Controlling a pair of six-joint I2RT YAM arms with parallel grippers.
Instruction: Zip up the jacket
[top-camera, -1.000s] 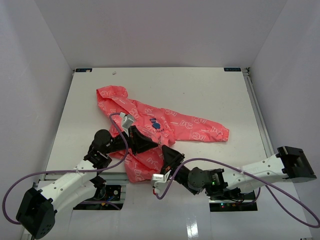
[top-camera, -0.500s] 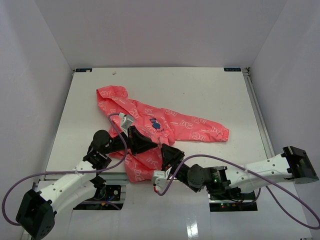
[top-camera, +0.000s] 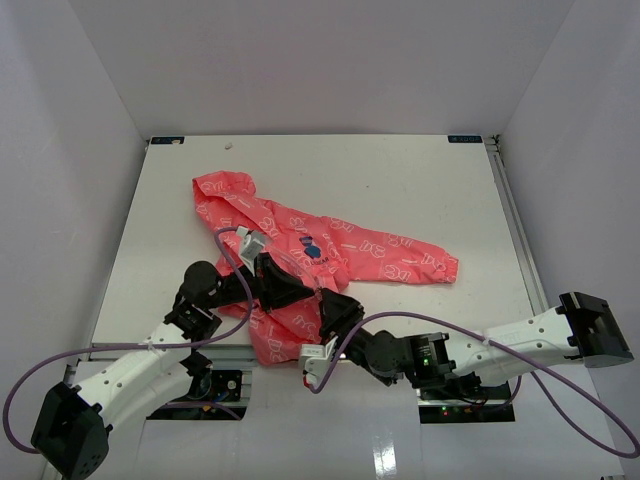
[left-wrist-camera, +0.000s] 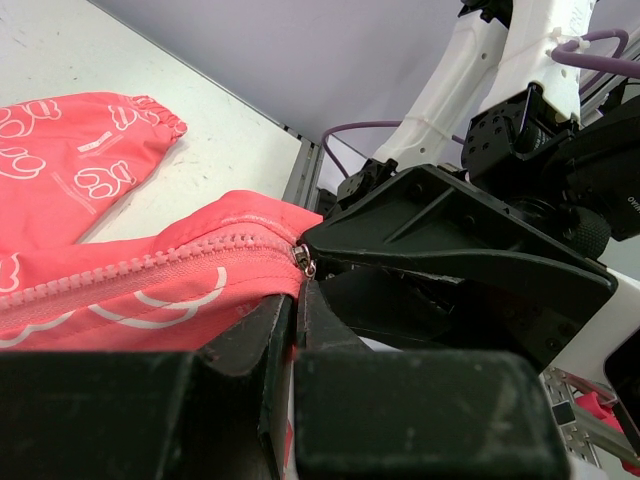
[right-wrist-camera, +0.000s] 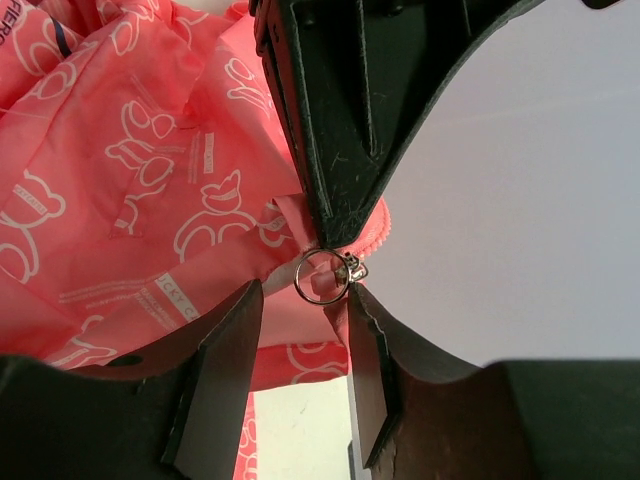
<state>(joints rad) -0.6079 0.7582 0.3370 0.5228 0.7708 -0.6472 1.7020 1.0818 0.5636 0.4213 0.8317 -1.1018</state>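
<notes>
Near table edge (top-camera: 160, 338), right gripper (right-wrist-camera: 301, 298) has jaws apart w/ the zip's ring pull (right-wrist-camera: 320, 277) between its tips; can't tell if they touch it. Just beyond, left gripper (left-wrist-camera: 297, 306) is pinched tight on jacket (top-camera: 300, 240) fabric by the zip. Jacket lies mid-table, hood (top-camera: 222, 190) far left, one sleeve (top-camera: 420, 265) out to the right.
</notes>
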